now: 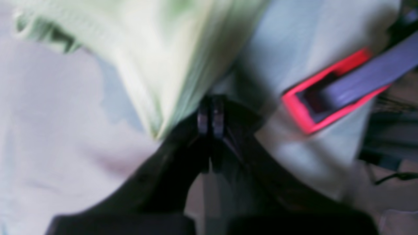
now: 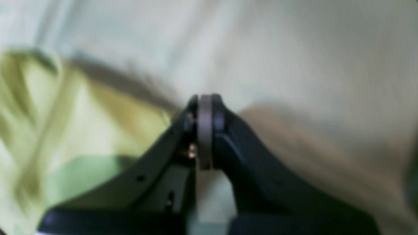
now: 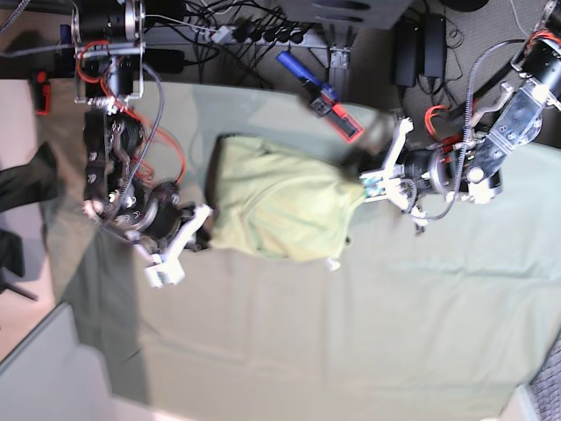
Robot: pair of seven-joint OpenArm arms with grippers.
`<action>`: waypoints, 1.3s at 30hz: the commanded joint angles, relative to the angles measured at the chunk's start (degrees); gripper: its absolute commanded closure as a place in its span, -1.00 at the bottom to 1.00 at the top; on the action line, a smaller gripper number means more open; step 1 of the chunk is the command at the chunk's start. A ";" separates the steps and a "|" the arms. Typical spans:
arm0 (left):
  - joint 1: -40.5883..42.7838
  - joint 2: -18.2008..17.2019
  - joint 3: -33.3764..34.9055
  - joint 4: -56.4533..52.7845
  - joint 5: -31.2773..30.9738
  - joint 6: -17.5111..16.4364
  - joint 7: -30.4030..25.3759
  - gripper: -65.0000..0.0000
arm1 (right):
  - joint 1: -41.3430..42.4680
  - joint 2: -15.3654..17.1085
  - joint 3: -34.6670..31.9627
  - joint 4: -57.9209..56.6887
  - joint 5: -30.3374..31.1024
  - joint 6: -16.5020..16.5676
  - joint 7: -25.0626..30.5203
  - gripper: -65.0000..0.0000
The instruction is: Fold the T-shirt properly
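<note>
The T-shirt [image 3: 279,210] looks like soft matt cloth, a bit rumpled, and the tablecloth [image 3: 351,333] under it is a duller matt fabric with light creases. The left gripper [image 1: 210,114] and right gripper [image 2: 205,112] fingers look like dark smooth plastic with a slight sheen. The red-and-blue tool [image 3: 326,98] looks like hard plastic.

My base camera looks straight down from high above the worktop [image 3: 351,351], taking in both arms. Each wrist camera sits just behind its end effector, left [image 1: 210,114] and right [image 2: 205,114], looking along the closed fingers, very close and blurred. All three views share the T-shirt [image 3: 276,210].
</note>
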 commanded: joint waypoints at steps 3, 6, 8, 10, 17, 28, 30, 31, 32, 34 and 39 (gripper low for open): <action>-2.95 -0.55 -0.48 0.31 0.83 1.46 -0.35 1.00 | -3.43 2.40 0.31 5.79 2.75 3.91 0.92 1.00; -4.31 -0.22 -0.48 -0.17 0.42 2.49 -0.31 1.00 | -6.25 3.32 0.42 9.51 2.78 3.89 0.98 1.00; -4.90 -0.24 -0.48 -0.22 0.44 3.54 -0.11 1.00 | -6.10 3.28 1.16 10.23 2.78 3.87 1.05 1.00; -5.03 -0.24 -0.48 -0.20 0.37 3.93 1.95 1.00 | -5.07 3.26 2.49 10.19 2.78 3.87 1.92 1.00; -1.51 -5.03 -0.48 5.86 -1.57 7.58 8.11 1.00 | 2.86 3.15 4.11 6.88 2.38 3.87 2.93 1.00; 8.68 -1.29 1.42 21.00 1.01 6.67 5.42 1.00 | 12.96 -1.73 -2.54 -9.84 0.33 3.91 4.63 1.00; 6.86 1.77 2.34 18.69 1.77 6.62 5.44 1.00 | 12.96 -3.10 -3.26 -11.21 -1.79 3.91 5.75 1.00; 5.77 3.04 3.04 17.03 1.95 6.25 5.44 1.00 | 12.96 -3.78 -3.67 -11.78 -2.64 3.91 6.47 1.00; 4.79 4.22 3.91 15.08 2.01 5.75 5.44 1.00 | 12.96 -4.37 -4.24 -12.24 -3.32 3.91 6.93 1.00; 3.17 5.90 5.73 10.88 2.10 5.77 5.40 1.00 | 12.94 -5.18 -5.51 -13.11 -3.91 3.93 6.95 1.00; 0.57 6.95 7.34 2.49 4.92 5.81 1.99 1.00 | 12.94 -5.31 -9.55 -14.14 -6.67 3.91 6.99 1.00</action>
